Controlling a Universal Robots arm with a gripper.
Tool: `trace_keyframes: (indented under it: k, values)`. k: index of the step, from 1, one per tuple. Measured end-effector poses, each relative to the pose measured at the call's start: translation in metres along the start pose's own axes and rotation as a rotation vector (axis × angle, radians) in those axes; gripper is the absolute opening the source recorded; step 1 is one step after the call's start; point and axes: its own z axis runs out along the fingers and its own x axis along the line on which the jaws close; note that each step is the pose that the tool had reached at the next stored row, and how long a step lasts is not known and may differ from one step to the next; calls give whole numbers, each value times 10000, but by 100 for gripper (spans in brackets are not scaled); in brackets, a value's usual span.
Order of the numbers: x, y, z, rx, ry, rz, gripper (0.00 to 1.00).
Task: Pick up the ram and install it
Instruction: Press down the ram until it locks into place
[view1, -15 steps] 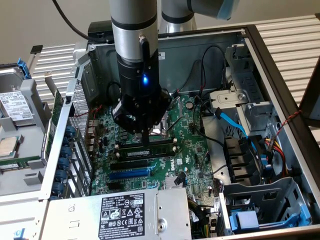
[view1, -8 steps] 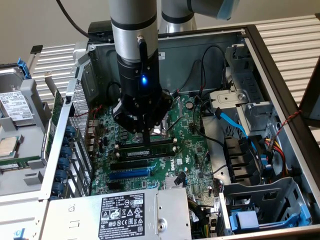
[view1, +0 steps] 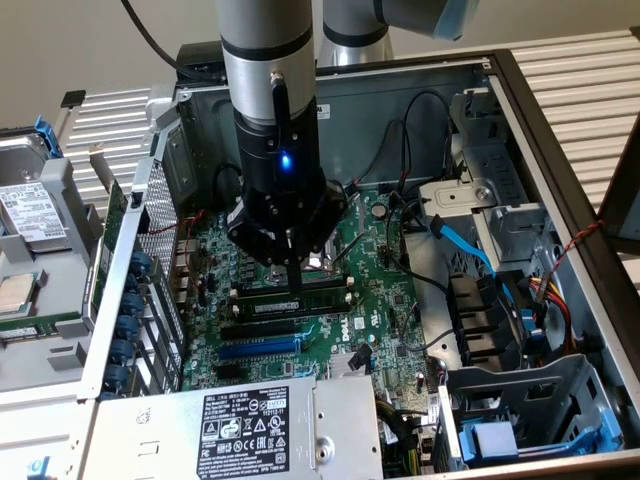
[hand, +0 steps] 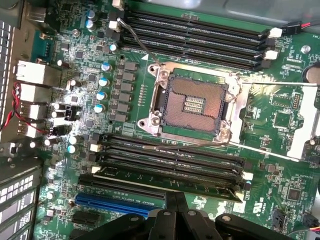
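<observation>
Exterior view: ram (view1: 290, 297) in slot

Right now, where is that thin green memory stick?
The thin green memory stick sits in a black motherboard slot row under the tool, above the blue slot.

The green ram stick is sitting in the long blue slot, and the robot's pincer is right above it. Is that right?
Not quite. The ram sits in one of the black slots, next to the blue slot, not in it. The wrist view shows this. The pincer is right above the ram, as you said.
</observation>
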Motion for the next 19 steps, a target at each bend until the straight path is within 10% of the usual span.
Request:
trace_keyframes:
  k: [19]
  values:
    - [1,1,21,89,-61,2008,11]
